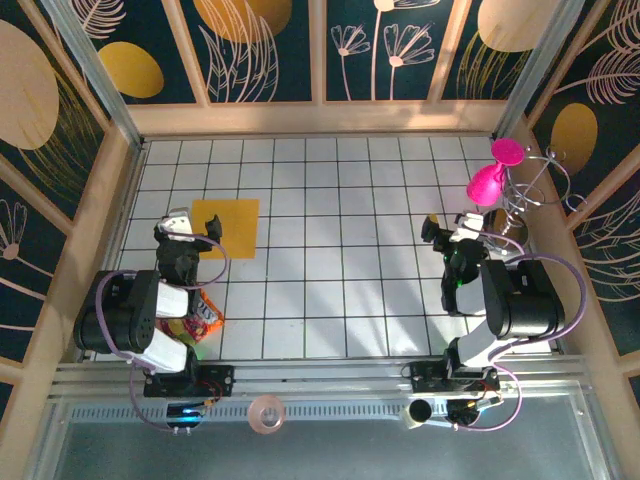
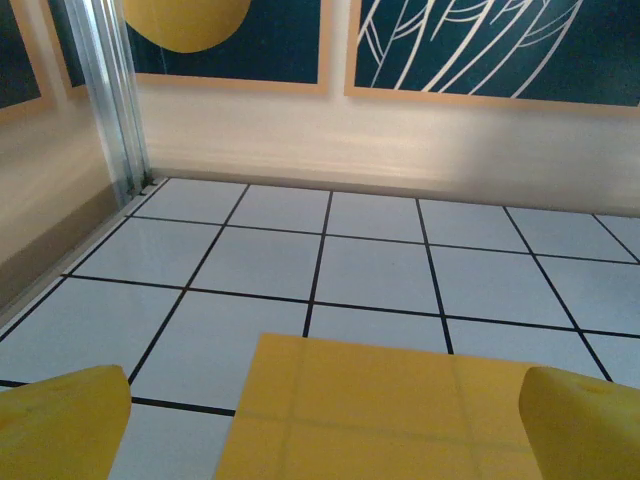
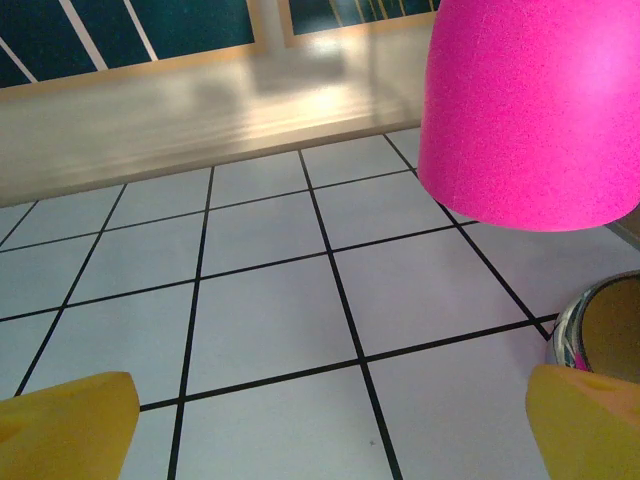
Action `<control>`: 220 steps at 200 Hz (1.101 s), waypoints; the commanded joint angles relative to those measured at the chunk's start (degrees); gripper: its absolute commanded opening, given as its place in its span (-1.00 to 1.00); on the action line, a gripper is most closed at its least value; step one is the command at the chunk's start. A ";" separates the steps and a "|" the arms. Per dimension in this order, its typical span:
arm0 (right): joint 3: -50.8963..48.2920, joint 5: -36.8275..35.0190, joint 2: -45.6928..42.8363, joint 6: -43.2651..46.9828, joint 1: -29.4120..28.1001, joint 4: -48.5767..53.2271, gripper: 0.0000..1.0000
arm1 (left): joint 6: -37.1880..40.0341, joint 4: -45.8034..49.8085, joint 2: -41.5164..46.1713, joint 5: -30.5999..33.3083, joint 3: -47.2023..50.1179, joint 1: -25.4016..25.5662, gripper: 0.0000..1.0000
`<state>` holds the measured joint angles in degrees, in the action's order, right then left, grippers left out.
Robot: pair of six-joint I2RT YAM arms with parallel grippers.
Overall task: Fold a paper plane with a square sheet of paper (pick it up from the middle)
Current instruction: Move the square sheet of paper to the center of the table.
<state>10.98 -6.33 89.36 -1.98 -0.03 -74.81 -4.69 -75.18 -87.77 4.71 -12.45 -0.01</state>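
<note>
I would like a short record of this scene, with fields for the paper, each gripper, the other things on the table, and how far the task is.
paper: sheet lying flat and unfolded on the tiled table, on the left arm's side
left gripper: left gripper open, at the sheet's near edge, holding nothing
right gripper: right gripper open, empty, close to the pink figure
other things: snack packet by the left arm
task: no fold made yet

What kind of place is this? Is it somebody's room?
Likely a robot test booth: the left arm and right arm are bolted beside a white gridded table, boxed in by leaf-patterned walls.
</note>
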 commanded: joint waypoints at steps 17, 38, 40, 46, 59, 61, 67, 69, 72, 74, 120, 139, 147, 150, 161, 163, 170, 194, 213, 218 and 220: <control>0.88 0.01 0.18 0.47 0.54 -2.71 0.98 | 0.47 -1.07 -0.21 -1.15 -0.38 -0.25 0.98; 0.88 0.09 0.20 0.40 0.56 -2.61 0.98 | 0.45 -1.12 -0.12 -1.14 -0.29 -0.25 0.98; 0.95 0.09 0.20 0.33 0.56 -2.56 0.98 | 0.46 -1.11 -0.12 -1.11 -0.30 -0.25 0.98; 0.89 0.09 0.18 0.35 0.55 -2.50 0.98 | 0.47 -1.11 -0.13 -1.12 -0.34 -0.26 0.98; 0.88 0.09 0.20 0.39 0.54 -2.48 0.98 | 0.47 -1.12 -0.12 -1.13 -0.26 -0.25 0.98; 0.88 0.09 0.20 0.35 0.55 -2.48 0.98 | 0.47 -1.11 -0.12 -1.16 -0.33 -0.25 0.98; 0.93 0.09 0.20 0.39 0.62 -2.52 0.98 | 0.46 -1.11 -0.17 -1.15 -0.36 -0.25 0.98; 0.89 0.09 0.18 0.37 0.60 -2.51 0.98 | 0.47 -1.11 -0.14 -1.14 -0.34 -0.30 0.98; 0.88 0.09 0.13 0.37 0.63 -2.53 0.98 | 0.47 -1.11 -0.15 -1.07 -0.36 -0.30 0.98; 0.88 0.13 0.18 0.39 0.58 -2.47 0.98 | 0.40 -1.11 -0.20 -1.12 -0.38 -0.29 0.98; 0.91 0.21 0.20 0.39 0.72 -2.49 0.98 | 0.43 -0.85 -0.21 -1.02 -0.47 -0.25 0.98; 0.89 0.22 0.13 0.38 0.73 -2.47 0.98 | 0.47 -0.85 -0.26 -1.02 -0.47 -0.26 0.98; 0.95 0.24 0.17 0.35 0.69 -2.45 0.98 | 0.40 -0.85 -0.21 -1.02 -0.47 -0.32 0.98; 0.96 0.26 0.20 0.32 0.69 -2.45 0.98 | 0.46 -0.85 -0.21 -1.05 -0.47 -0.29 0.98; 0.93 0.19 0.15 0.39 0.70 -2.53 0.98 | 0.47 -0.92 -0.22 -1.02 -0.43 -0.27 0.98; 0.96 0.25 0.19 0.37 0.66 -2.47 0.98 | 0.45 -0.93 -0.15 -1.02 -0.42 -0.26 0.98; 0.95 0.25 0.19 0.38 0.67 -2.52 0.98 | 0.47 -1.00 -0.17 -1.06 -0.38 -0.31 0.98; 0.80 0.21 0.19 0.35 0.67 -2.70 0.98 | -0.04 -3.94 -0.04 0.52 1.19 -0.25 0.98; 0.78 -0.07 -1.65 0.96 0.26 -1.63 0.98 | -1.57 -11.20 1.03 4.43 5.39 -0.25 0.98; 1.17 0.08 -3.06 1.17 0.13 0.27 0.98 | -2.08 -12.33 1.82 5.90 6.37 -0.25 0.98; 1.33 0.17 -3.89 1.36 0.06 1.26 0.98 | -2.32 -12.71 2.23 6.58 6.80 -0.25 0.98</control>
<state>10.98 -6.33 89.25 -1.93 0.01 -74.74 -4.80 -78.70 -87.59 5.96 -10.00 -0.01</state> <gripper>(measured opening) 0.989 0.990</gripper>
